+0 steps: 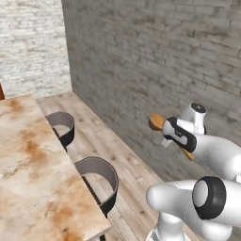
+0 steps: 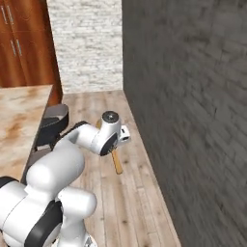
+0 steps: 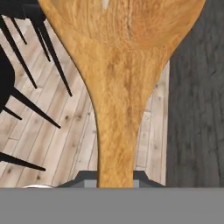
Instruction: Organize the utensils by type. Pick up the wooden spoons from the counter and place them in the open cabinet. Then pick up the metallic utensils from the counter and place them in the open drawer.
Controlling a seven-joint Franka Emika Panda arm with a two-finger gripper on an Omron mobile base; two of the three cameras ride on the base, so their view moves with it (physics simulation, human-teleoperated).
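Glossy white rounded arm with bulbous link shells, black bands at its joints, a round dark grey cap on one joint end, a black-edged collar near the wrist

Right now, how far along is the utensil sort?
Done: nothing visibly stowed; no spoon shows in a cabinet or drawer here. In hand: the hand is shut on a wooden spoon, carried over the plank floor beside the grey brick wall, off the counter. Left: place this spoon in the open cabinet; the other spoons' state can't be told from these views.
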